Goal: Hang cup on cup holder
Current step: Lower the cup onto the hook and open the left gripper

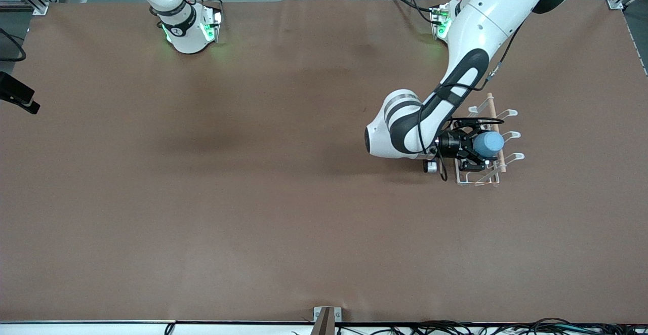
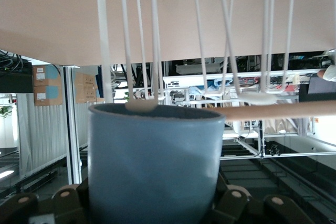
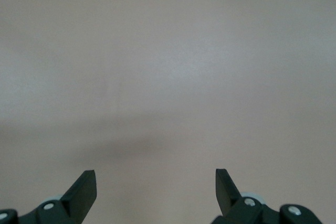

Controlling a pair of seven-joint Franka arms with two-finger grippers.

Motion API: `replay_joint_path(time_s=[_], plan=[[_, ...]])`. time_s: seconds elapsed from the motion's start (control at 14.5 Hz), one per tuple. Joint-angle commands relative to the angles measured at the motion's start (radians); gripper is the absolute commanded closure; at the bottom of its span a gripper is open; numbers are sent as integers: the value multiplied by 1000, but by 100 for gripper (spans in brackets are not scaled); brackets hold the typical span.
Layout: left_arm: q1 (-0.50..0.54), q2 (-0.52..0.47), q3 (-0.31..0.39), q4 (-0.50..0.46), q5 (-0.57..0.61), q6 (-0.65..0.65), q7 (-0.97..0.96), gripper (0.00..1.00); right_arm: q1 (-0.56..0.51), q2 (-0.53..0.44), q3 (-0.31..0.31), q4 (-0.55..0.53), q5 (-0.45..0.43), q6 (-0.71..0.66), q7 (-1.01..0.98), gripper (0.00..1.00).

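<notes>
The left hand (image 1: 481,145) is clamped on the cup (image 1: 489,143), held over the cup holder (image 1: 493,137) near the worktop's (image 1: 253,198) left-arm end; the waiting right hand (image 3: 156,192) stands apart; no writing readable

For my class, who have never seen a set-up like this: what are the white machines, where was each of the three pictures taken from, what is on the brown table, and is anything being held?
The white machines are two robot arms, each ending in a two-finger gripper. The wide picture looks down from a high camera facing them. The other two come from cameras on the arms' wrists.

On the table stands one thing: a white wire cup holder with prongs and a wooden dowel, at the left arm's end.

The left gripper is shut on a light-blue cup and holds it over the holder. Its wrist view shows the cup close up with a prong tip at its rim.

The right arm waits. Its right gripper is open, with only bare table under it.
</notes>
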Motion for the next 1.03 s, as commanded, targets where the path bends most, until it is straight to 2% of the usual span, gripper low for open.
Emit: replay_joint_path(time_s=[0.0,0.07,0.14,0.34,0.41,0.69,0.83,0.96], plan=[[-5,28,12,10,43,-9,20,92,5,-22,0,-31,-7,3,21,0],[-5,30,15,14,42,-9,20,89,5,-22,0,-31,-7,-2,22,0],[-5,28,15,17,37,-9,6,73,6,-24,2,-31,-7,-5,21,0],[9,19,15,43,-36,-11,-52,8,8,-24,2,-31,-7,-5,22,0],[11,15,15,80,-85,-12,-81,0,6,-24,2,-31,-7,-8,22,0],[11,7,19,96,-92,-12,-98,0,5,-22,0,-31,2,-8,22,0],[15,-14,32,111,-93,-12,-266,0,5,-22,0,-31,4,-9,22,0],[29,-57,32,129,-173,2,-397,0,5,-22,0,-31,4,-12,24,0]])
